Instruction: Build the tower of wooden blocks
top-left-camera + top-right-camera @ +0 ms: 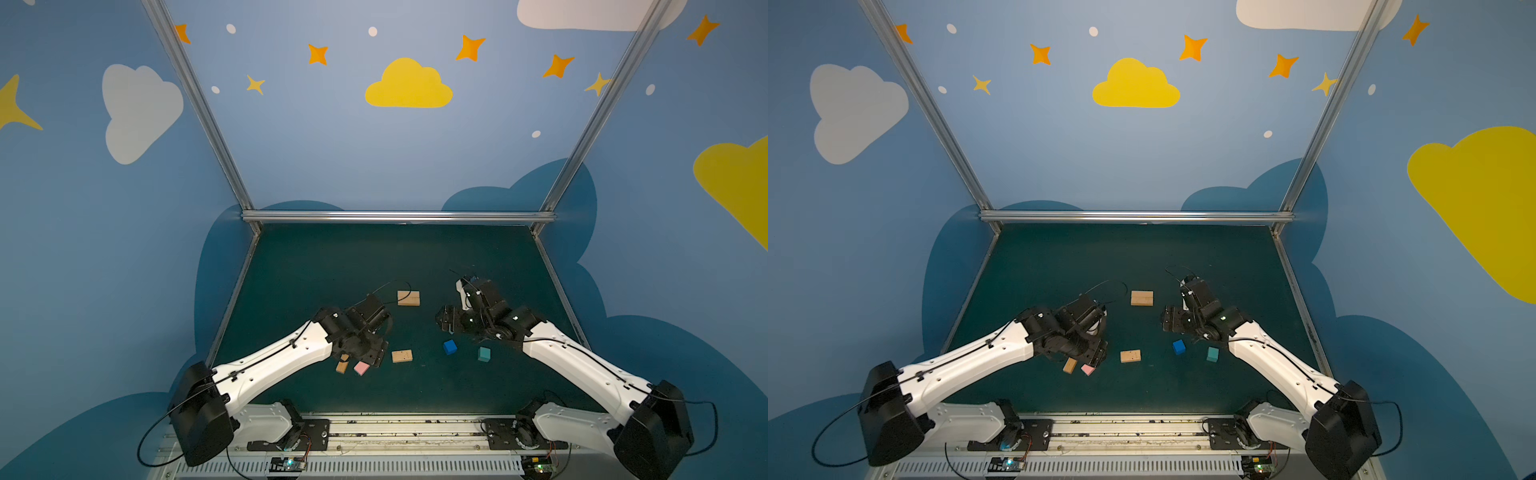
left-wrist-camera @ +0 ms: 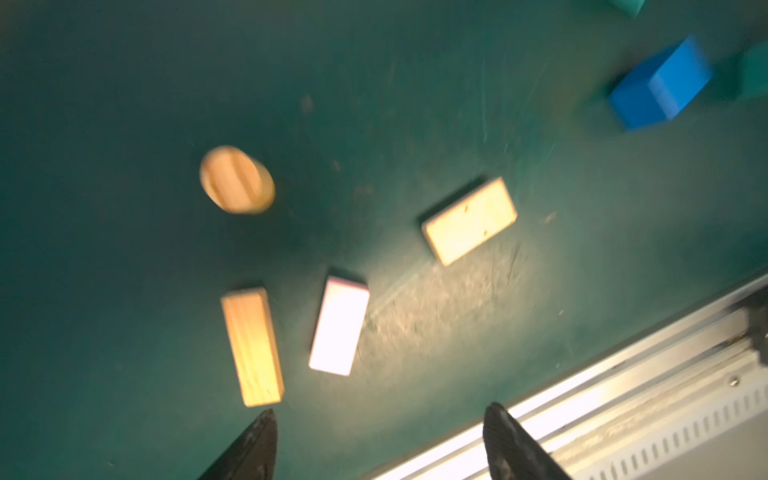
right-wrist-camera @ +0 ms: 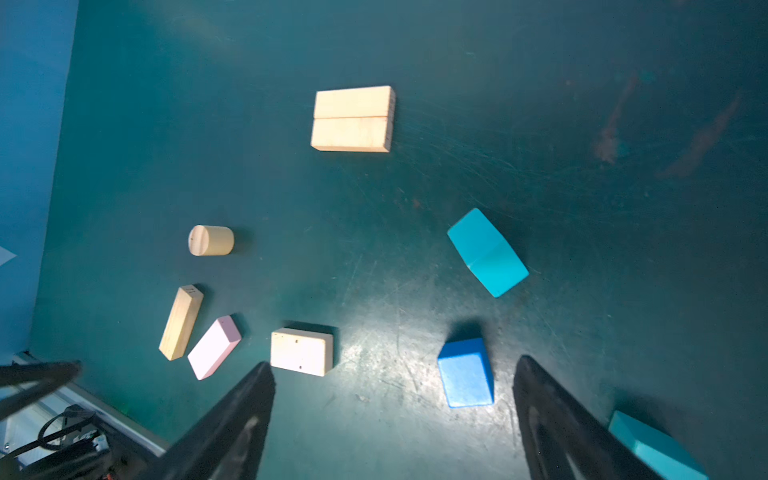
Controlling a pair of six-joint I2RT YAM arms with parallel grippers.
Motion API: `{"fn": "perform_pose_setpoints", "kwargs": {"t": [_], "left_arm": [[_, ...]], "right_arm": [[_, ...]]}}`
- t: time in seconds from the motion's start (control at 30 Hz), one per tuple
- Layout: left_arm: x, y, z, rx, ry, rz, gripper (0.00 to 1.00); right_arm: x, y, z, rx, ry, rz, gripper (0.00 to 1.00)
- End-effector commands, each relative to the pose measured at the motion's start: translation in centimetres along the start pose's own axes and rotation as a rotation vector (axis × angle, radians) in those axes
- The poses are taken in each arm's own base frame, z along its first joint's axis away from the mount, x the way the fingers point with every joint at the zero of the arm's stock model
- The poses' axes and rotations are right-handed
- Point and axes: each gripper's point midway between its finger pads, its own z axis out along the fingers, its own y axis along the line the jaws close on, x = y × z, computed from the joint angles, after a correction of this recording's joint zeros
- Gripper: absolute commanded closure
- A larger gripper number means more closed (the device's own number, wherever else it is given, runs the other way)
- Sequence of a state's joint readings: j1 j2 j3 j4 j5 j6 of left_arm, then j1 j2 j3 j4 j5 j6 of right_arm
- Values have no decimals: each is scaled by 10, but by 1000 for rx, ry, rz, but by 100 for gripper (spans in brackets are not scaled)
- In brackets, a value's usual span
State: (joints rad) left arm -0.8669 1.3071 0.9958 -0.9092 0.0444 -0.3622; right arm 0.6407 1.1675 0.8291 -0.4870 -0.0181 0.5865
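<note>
Loose blocks lie on the green mat. Two tan bars (image 1: 408, 298) (image 3: 352, 119) lie side by side at the middle back. My left gripper (image 2: 381, 412) (image 1: 372, 356) hovers open and empty over the front left group. That group is a tan bar (image 2: 252, 347), a pink bar (image 2: 339, 325) (image 1: 361, 368), a flat tan block (image 2: 469, 220) (image 1: 402, 356) and a tan cylinder (image 2: 237, 179). My right gripper (image 3: 395, 368) (image 1: 444, 322) is open above bare mat. The blue cube (image 3: 465, 372) (image 1: 449, 347) sits just inside one of its fingers. A teal house-shaped piece (image 3: 487, 252) and a teal cube (image 3: 656, 446) (image 1: 483, 354) lie nearby.
A metal rail (image 1: 399, 424) with the arm bases runs along the front edge of the mat (image 1: 374, 257). Aluminium frame posts (image 1: 249, 266) and blue painted walls close in the sides and back. The left wrist view is blurred by motion.
</note>
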Motion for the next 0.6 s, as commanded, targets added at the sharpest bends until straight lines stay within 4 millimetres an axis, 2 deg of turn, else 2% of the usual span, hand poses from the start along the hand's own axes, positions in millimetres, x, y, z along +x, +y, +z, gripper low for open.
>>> {"fn": "perform_pose_setpoints", "kwargs": {"t": [0.0, 0.27, 0.57], "left_arm": [[22, -3, 11, -19, 107, -18, 25], [33, 5, 47, -93, 180, -47, 31], [17, 16, 66, -161, 142, -16, 29]], "right_arm": [[-2, 5, 1, -53, -16, 6, 12], [-2, 2, 4, -63, -24, 28, 12], [-2, 0, 3, -83, -43, 74, 12]]}}
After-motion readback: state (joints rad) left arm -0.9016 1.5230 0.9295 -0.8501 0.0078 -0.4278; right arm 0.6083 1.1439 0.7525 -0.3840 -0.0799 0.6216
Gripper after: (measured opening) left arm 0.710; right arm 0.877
